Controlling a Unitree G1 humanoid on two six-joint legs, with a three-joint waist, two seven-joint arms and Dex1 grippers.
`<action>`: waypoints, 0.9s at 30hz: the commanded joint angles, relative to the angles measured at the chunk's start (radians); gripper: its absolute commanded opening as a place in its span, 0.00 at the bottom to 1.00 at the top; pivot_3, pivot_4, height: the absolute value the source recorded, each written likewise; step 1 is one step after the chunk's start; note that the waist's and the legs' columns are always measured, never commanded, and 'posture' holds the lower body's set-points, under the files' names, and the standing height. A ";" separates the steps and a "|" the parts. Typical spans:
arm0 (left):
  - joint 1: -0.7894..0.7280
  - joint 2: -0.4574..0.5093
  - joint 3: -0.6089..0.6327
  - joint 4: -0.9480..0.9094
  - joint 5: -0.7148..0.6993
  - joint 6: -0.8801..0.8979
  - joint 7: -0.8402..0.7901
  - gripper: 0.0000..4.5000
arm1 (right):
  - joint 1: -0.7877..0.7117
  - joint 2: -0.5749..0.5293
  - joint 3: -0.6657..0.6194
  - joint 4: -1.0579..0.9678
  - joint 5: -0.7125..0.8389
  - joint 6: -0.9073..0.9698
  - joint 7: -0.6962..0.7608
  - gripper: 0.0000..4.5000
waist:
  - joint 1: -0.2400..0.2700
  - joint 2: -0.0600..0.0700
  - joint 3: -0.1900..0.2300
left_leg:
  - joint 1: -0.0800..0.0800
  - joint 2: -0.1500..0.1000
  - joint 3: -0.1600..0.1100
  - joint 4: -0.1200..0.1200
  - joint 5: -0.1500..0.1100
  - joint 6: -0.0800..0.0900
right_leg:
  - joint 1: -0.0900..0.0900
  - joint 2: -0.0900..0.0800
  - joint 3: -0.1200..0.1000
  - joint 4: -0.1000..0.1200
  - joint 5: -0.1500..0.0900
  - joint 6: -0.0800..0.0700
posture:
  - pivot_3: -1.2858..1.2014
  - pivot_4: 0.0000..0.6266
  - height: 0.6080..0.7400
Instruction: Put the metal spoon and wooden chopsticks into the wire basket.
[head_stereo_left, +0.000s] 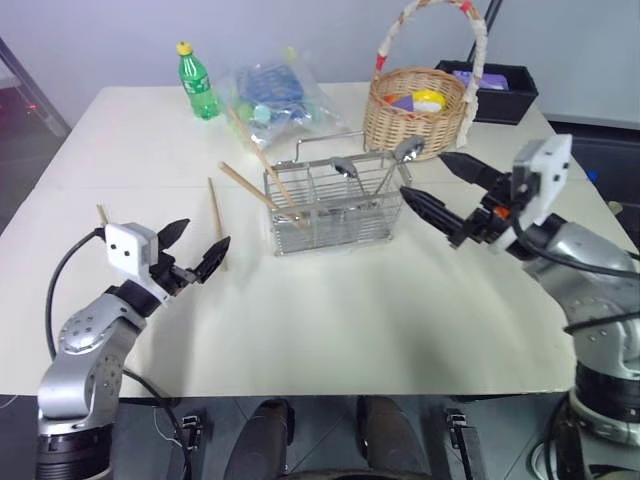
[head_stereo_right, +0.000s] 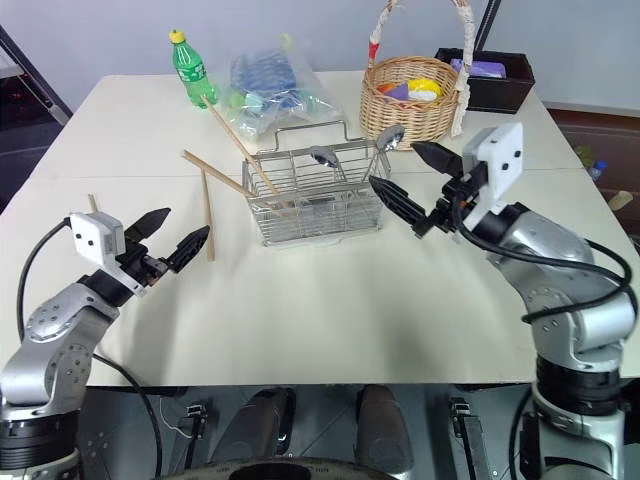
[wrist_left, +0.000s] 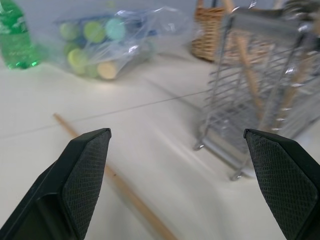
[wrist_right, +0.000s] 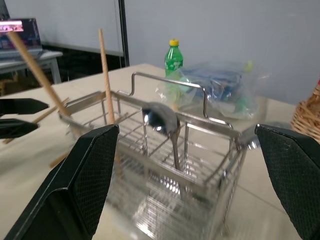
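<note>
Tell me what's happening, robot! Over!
Both tools open, empty: left, right. Two spoons and two chopsticks in wire basket. Two chopsticks on table by left tool. Path clear.

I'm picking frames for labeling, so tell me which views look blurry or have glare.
Left wrist view: the wire basket and the plastic bag are soft and smeared; the end effector fingers stay sharp. Right wrist view: the basket's lower part blurs, while the metal spoon carries a bright highlight. Head views: even lighting, soft shadows under the basket.
</note>
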 joint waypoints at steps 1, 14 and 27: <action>-0.046 -0.052 -0.017 0.067 0.080 -0.074 0.085 1.00 | 0.057 -0.058 -0.034 -0.070 0.027 -0.020 0.071 0.99 | 0.001 0.000 0.000 | 0.000 0.000 0.000 0.000 0.000 0.000 | 0.000 0.000 0.000 -0.001 0.000 0.000 | 0.52 0.24 1.00; -0.142 -0.255 -0.093 0.314 0.312 -0.212 0.369 1.00 | 0.284 -0.075 -0.067 -0.091 -0.018 -0.193 0.204 0.99 | 0.005 -0.001 -0.001 | 0.000 0.000 0.000 0.001 0.000 0.001 | 0.006 0.000 -0.001 -0.009 0.002 0.003 | 0.52 0.24 1.00; -0.221 -0.221 -0.068 0.451 0.279 -0.295 0.324 1.00 | 0.309 0.065 0.001 -0.113 -0.042 -0.278 0.088 0.99 | 0.003 -0.001 -0.001 | 0.001 0.000 0.000 0.002 0.000 0.001 | 0.006 0.000 -0.001 -0.009 0.002 0.003 | 0.52 0.24 1.00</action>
